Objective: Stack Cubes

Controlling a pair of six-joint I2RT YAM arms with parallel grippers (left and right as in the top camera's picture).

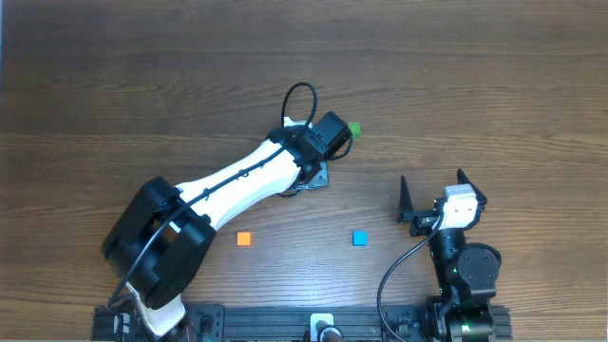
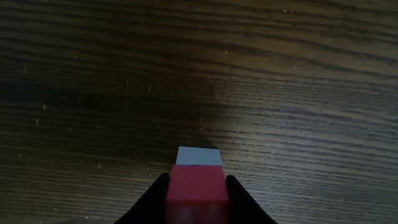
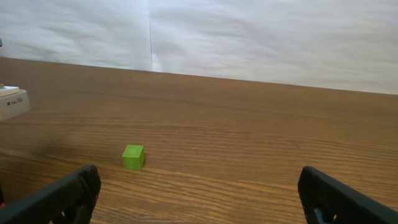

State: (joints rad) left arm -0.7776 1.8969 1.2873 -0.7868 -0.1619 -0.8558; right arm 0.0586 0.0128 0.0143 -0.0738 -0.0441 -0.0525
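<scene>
1. Top view: my left arm (image 1: 247,176) stretched up the wooden table (image 1: 114,85) toward the middle, and its wrist ended just beside a green cube (image 1: 354,128). An orange cube (image 1: 244,238) and a blue cube (image 1: 359,237) sat nearer the arm bases, well apart from each other. The right gripper (image 1: 435,190) stood raised on the right side, near the blue cube, with its fingers spread wide.
2. Left wrist view: the left gripper (image 2: 196,186) was clenched on a red cube (image 2: 196,196), with a dark finger pressed against each side. A white cube lay under the red one. Wood grain ran across the table beyond it. I could not tell whether the red cube touched the white cube or hung above it.
3. Right wrist view: the right gripper was released, its two fingers (image 3: 62,196) far apart. The green cube sat on the table ahead, well apart from both fingers and closer to one of them.
</scene>
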